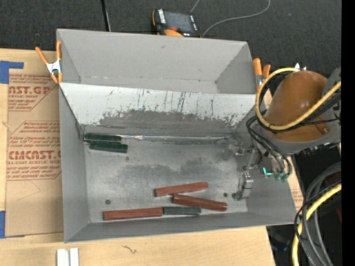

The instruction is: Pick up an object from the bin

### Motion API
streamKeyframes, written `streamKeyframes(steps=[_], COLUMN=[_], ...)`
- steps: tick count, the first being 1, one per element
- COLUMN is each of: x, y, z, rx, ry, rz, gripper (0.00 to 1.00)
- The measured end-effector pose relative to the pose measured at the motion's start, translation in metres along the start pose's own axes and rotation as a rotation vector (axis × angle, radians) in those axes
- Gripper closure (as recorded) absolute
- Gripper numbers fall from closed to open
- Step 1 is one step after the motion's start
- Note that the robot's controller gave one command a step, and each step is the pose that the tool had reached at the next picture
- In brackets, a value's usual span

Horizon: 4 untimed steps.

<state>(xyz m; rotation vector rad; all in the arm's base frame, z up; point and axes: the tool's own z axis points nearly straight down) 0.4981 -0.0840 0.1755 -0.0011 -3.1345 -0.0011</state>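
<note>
My gripper (243,188) hangs low at the right side of the bin, close to the right wall, and nothing shows in it. Nearest to it lies a reddish-brown stick (199,203), its right end just left of the gripper. A second reddish-brown stick (181,189) lies slightly above that one. A short dark green stick (182,210) lies just below them on the bin floor.
A longer reddish-brown stick (133,214) lies near the front left of the bin floor. Two dark green sticks (105,142) lie side by side at the back left, along the foot of the sloped wall. The arm with its orange cover and cables stands over the right rim.
</note>
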Motion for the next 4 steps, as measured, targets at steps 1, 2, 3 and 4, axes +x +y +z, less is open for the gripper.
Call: streamKeyframes(steps=[1,2,3,4], x=[0.011,0.009,-0.021,-0.029], y=[0.027,0.025,-0.024,-0.024], z=[0.104,0.100,-0.021,-0.182], rx=[-0.002,0.000,0.004,0.006], ry=[-0.002,-0.007,-0.016,-0.019], rz=[0.032,0.032,-0.146,-0.276], gripper=[0.00,1.00,1.00,1.00])
